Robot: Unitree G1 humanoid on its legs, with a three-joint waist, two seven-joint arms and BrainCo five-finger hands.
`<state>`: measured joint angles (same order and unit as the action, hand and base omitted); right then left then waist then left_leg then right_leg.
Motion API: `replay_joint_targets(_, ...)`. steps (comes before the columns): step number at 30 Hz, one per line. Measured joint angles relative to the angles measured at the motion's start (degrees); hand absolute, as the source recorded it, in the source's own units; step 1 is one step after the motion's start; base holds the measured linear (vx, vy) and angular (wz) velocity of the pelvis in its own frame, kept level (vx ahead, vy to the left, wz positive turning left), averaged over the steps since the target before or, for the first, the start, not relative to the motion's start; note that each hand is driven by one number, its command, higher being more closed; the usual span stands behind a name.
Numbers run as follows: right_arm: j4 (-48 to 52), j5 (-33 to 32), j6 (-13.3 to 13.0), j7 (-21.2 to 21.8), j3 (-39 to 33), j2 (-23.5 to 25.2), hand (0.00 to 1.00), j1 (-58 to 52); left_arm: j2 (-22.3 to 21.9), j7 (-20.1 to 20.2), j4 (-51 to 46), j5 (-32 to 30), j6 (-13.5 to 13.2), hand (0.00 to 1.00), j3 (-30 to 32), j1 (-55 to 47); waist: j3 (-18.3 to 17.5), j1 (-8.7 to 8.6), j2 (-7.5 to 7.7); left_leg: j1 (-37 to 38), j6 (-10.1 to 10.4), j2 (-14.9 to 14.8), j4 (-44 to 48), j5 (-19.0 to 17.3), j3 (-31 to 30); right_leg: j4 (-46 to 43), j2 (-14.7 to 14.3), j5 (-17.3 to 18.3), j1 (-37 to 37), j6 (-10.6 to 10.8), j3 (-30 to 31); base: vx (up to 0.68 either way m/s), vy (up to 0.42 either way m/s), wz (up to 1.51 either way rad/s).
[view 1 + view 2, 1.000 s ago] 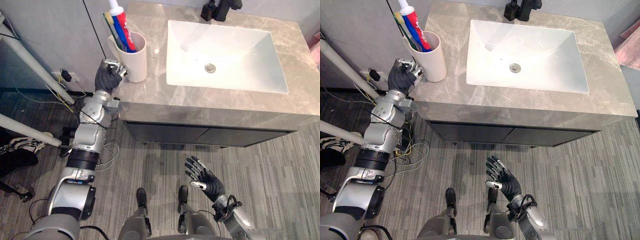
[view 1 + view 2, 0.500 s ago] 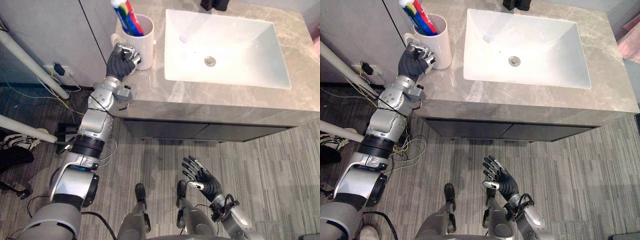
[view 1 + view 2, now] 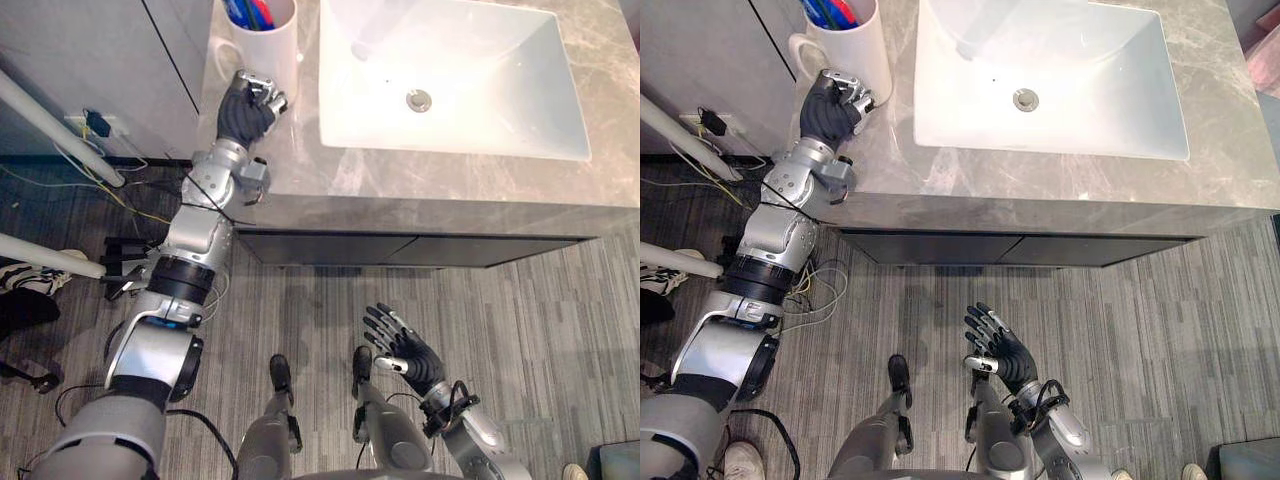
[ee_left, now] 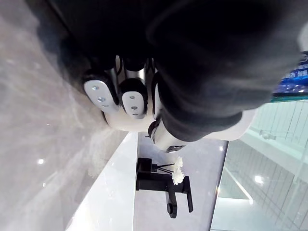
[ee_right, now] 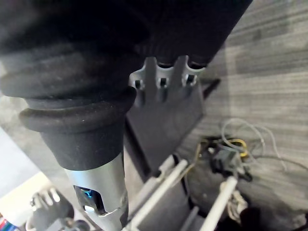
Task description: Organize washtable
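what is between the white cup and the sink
Nothing but a bare strip of grey marble counter separates the cup from the sink; both eye views show it.

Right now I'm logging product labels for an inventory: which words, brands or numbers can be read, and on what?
None can be read.
Blue tube in the white mug: pale print, too blurred to read.
Mug, sink, countertop: no markings seen.
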<state>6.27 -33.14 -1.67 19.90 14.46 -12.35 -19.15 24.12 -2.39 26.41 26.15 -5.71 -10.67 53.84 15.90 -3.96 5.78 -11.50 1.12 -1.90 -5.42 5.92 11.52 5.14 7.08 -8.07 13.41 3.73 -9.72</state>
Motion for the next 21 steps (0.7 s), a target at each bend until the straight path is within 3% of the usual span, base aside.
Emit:
replay_joint_targets(11, 0.00, 0.02, -0.29, -0.39, 0.22, -0.41, 0.00, 0.05, -0.49, -2.87, 7.56, -0.98, 0.26, 1.00, 0.02, 8.57, 0.99, -0.34, 0.00, -0.25, -0.03, 0.00, 0.00, -0.03, 0.42, -0.03, -0.01, -0.05, 0.46, 0.00, 0.41, 0.02, 0.009, -0.01)
replay_joint_targets(21, 0.00, 0.11, -0.34, -0.51, 0.23, -0.40, 0.00, -0.01, 2.86, -2.88, 11.49, -0.95, 0.28, 1.00, -0.08, 15.61, 2.71, -1.26, 0.02, -0.69, -0.03, 0.02, 0.00, -0.02, 0.60, 0.01, -0.02, -0.18, 0.99, -0.04, 0.61, 0.01, 0.005, -0.01)
